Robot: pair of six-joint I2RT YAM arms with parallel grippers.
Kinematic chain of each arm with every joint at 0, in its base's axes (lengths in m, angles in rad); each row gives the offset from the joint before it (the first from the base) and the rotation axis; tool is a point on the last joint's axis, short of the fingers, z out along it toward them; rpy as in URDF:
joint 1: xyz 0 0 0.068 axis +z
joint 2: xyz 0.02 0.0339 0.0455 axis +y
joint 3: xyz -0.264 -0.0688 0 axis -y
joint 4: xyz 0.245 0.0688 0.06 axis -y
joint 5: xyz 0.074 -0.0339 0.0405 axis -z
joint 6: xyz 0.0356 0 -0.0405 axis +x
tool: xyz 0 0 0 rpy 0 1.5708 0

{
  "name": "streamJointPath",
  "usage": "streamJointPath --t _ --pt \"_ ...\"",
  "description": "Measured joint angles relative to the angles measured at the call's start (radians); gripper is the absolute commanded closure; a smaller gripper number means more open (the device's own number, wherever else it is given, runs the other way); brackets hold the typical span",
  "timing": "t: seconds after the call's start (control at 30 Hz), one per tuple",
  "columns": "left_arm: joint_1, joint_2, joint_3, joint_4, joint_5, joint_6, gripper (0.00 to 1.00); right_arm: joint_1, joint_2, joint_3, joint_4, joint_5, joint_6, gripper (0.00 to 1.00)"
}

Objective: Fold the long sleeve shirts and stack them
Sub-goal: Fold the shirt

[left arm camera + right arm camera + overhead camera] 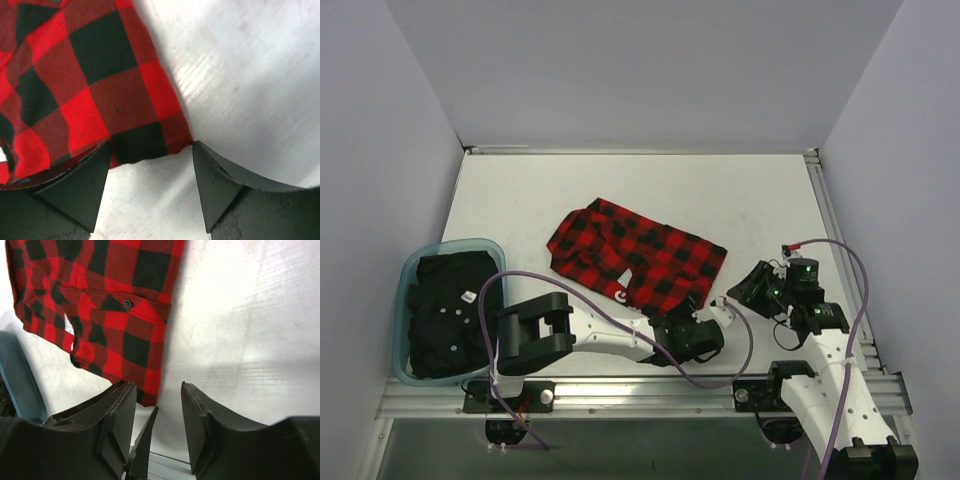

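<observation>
— Black jaws, left gripper [151, 143]: status?
— We read them wide apart, gripping nothing; the hem of the buffalo-check flannel shirt [100, 90] lies between their tips. Our right gripper [157, 385]: partly open, empty. Shirt rests on the white table [750, 200], centre.

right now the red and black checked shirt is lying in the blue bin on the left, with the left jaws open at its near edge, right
No: the red and black checked shirt lies on the table, not in the blue bin, which holds dark clothing, as the top external view shows. The left jaws are open at its near edge.
</observation>
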Motion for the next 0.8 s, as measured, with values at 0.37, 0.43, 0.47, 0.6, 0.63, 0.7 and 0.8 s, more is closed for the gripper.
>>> streamJointPath --t 0.37,0.43,0.47,0.6,0.63,0.7,0.8 --pt "-0.012 0.055 0.051 0.016 -0.036 -0.005 0.44 -0.006 -0.006 -0.071 -0.016 0.018 0.011 0.44" --pt "-0.012 0.068 0.059 0.016 -0.043 -0.013 0.56 -0.006 0.002 -0.083 -0.006 0.017 0.02 0.44" --pt "-0.012 0.071 0.061 0.015 -0.045 -0.014 0.66 -0.006 0.007 -0.089 -0.002 0.015 0.025 0.43" --pt "-0.013 0.077 0.065 -0.016 -0.046 -0.024 0.89 -0.006 0.029 -0.105 0.018 0.002 0.051 0.43" --pt "-0.011 0.076 0.065 -0.022 -0.045 -0.027 0.91 -0.006 0.032 -0.106 0.026 -0.002 0.059 0.37" --pt "-0.008 0.073 0.065 -0.031 -0.04 -0.032 0.93 -0.006 0.034 -0.114 0.051 -0.009 0.084 0.31" --pt "0.006 0.056 0.065 -0.053 -0.003 -0.053 0.93 -0.006 0.052 -0.15 0.13 -0.037 0.141 0.18"
